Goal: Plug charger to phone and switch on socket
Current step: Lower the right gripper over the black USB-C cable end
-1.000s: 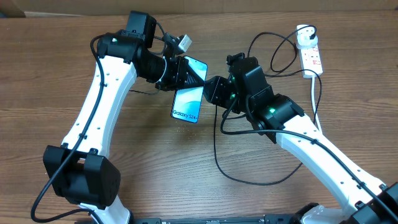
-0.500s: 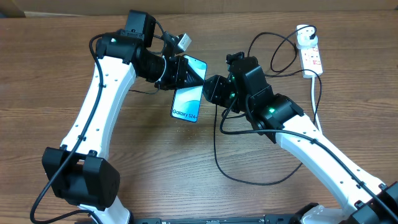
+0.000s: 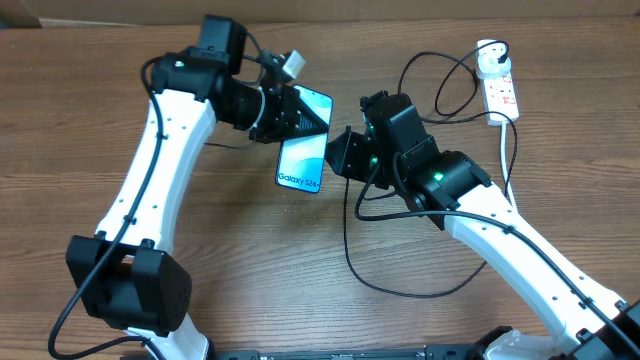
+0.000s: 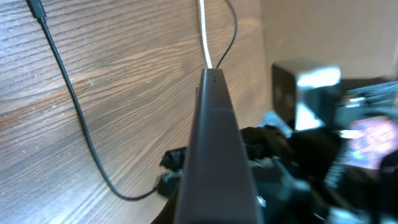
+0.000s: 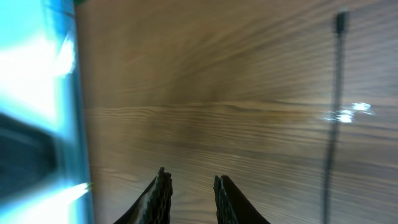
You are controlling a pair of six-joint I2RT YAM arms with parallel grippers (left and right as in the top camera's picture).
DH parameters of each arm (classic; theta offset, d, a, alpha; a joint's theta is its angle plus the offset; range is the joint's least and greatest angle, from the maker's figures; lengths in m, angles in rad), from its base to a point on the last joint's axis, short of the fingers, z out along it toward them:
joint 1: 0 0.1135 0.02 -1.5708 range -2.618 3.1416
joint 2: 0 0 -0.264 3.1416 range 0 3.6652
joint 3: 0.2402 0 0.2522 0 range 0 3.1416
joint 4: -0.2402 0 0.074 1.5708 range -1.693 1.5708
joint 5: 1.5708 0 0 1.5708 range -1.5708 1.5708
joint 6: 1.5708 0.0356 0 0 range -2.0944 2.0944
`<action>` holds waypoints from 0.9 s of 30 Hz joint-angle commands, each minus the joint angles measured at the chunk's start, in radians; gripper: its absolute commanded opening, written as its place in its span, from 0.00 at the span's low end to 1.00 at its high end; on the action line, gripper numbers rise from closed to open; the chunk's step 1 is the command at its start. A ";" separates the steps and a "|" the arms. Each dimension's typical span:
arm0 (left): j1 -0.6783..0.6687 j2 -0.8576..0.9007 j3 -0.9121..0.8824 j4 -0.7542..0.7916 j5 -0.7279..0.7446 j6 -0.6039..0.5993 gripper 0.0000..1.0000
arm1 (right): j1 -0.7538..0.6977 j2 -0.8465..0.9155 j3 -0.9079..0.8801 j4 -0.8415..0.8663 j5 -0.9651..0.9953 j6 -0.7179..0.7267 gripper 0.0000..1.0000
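The slim rectangular phone (image 3: 303,160) with a light blue screen lettered "Galaxy S24+" is seen just above the middle of the overhead frame. Its upper end is clamped in the left gripper (image 3: 292,115), whose fingers are closed against it. In the left wrist view the phone (image 4: 214,149) is shown edge-on down the centre. The right gripper (image 3: 338,155) is placed just beside the phone's right edge. Its black fingers (image 5: 163,194) are parted by a narrow gap at the bottom of the right wrist view, with only bare wood seen between them and nothing held. The long thin black charger cable (image 3: 347,235) is looped over the brown wooden table (image 3: 250,270). Its small plug tip (image 5: 339,22) lies free at the upper right of the right wrist view. The white elongated power strip (image 3: 499,88) with red switches is found at the upper right of the overhead frame, well apart from the phone. A round white adapter (image 3: 489,60) is seated at its far end.
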 commanded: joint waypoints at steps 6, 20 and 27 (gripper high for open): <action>0.156 0.007 -0.005 0.038 0.269 -0.251 0.04 | -0.058 -0.003 0.064 -0.131 0.053 -0.111 0.24; 0.279 0.007 -0.005 0.146 0.368 -0.455 0.04 | -0.068 0.459 0.707 -0.673 0.325 -0.296 0.36; 0.288 0.007 -0.005 0.161 0.375 -0.528 0.04 | -0.065 0.565 0.709 -0.588 0.341 -0.296 0.35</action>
